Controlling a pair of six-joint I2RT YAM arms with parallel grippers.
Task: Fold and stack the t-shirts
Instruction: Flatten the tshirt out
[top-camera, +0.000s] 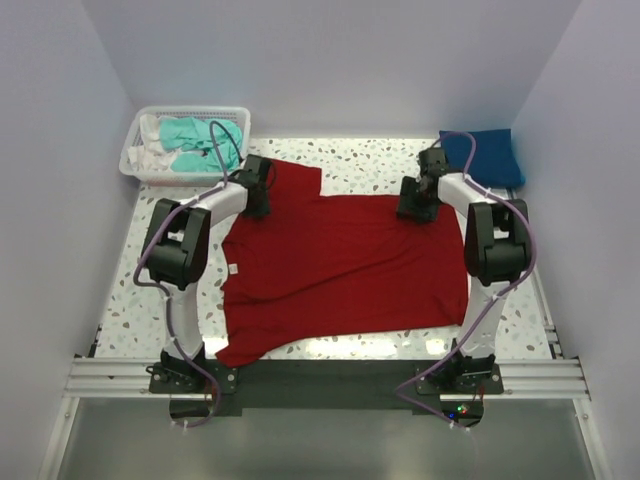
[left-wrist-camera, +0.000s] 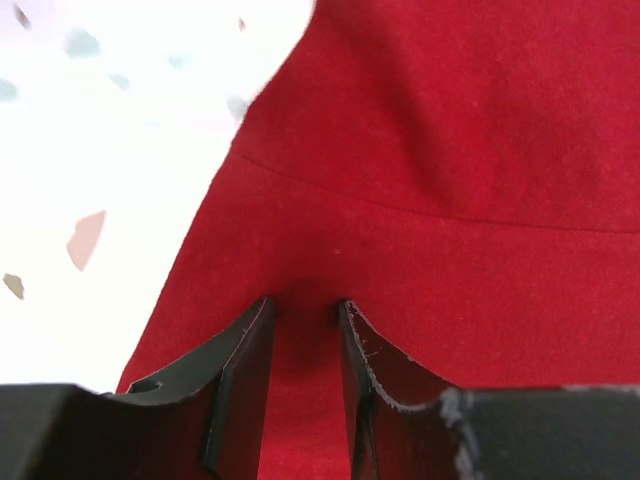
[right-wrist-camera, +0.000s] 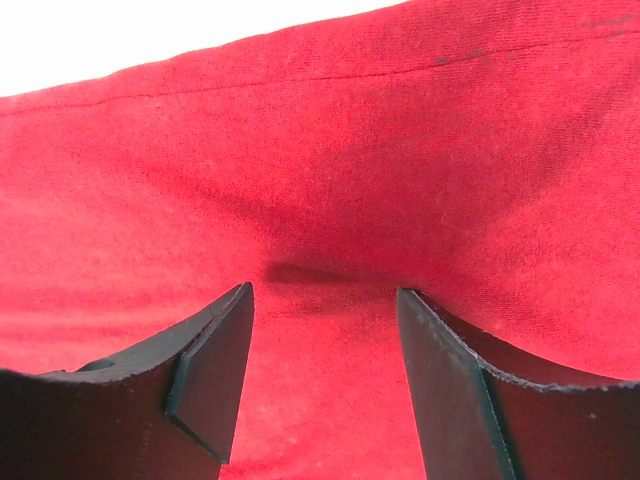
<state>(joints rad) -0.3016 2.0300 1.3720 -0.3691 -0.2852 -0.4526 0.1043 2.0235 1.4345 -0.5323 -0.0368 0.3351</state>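
Note:
A deep red t-shirt (top-camera: 340, 265) lies spread flat on the speckled table (top-camera: 380, 160), its hem toward the right. My left gripper (top-camera: 257, 205) presses down on its far left part, near the sleeve. In the left wrist view the left gripper (left-wrist-camera: 305, 303) has its jaws a narrow gap apart, with the red cloth (left-wrist-camera: 450, 150) under the tips and showing between them. My right gripper (top-camera: 413, 208) stands on the shirt's far right edge. The right wrist view shows the right gripper (right-wrist-camera: 324, 290) part open, tips on the red cloth (right-wrist-camera: 300, 150), with a small crease between them. A folded royal blue t-shirt (top-camera: 485, 155) lies at the far right.
A white mesh basket (top-camera: 135, 165) at the far left corner holds a crumpled teal t-shirt (top-camera: 195, 145) and some white cloth. White walls close in the table on three sides. A metal rail (top-camera: 320, 375) carries both arm bases at the near edge.

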